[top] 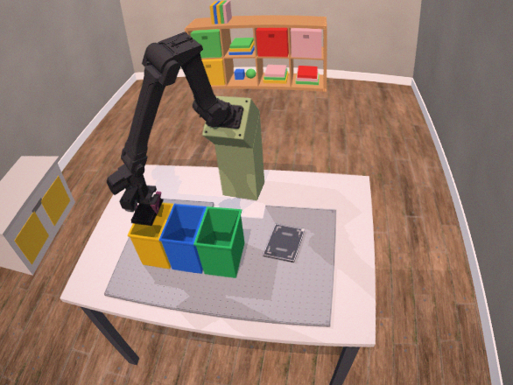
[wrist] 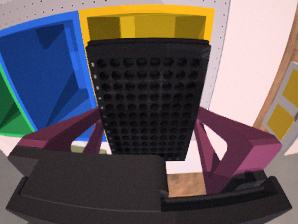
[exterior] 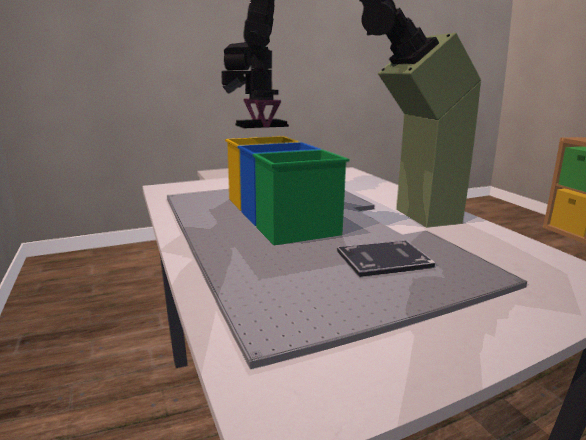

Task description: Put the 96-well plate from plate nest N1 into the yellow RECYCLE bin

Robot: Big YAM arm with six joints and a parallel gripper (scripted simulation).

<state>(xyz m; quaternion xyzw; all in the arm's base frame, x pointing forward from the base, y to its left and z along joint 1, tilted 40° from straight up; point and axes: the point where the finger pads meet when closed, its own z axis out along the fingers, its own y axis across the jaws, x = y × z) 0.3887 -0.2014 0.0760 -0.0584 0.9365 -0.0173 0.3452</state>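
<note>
OK, gripper [exterior: 262,116] is clamped on the black 96-well plate [wrist: 148,96], holding it flat above the yellow bin [exterior: 234,170], clear of its rim, upper centre of the exterior view. Yellow, blue bin [top: 180,238] and green bin [top: 219,245] stand upright in a row. Plate nest [top: 284,243] sits right of them on the grey perforated board [exterior: 310,305].
</note>
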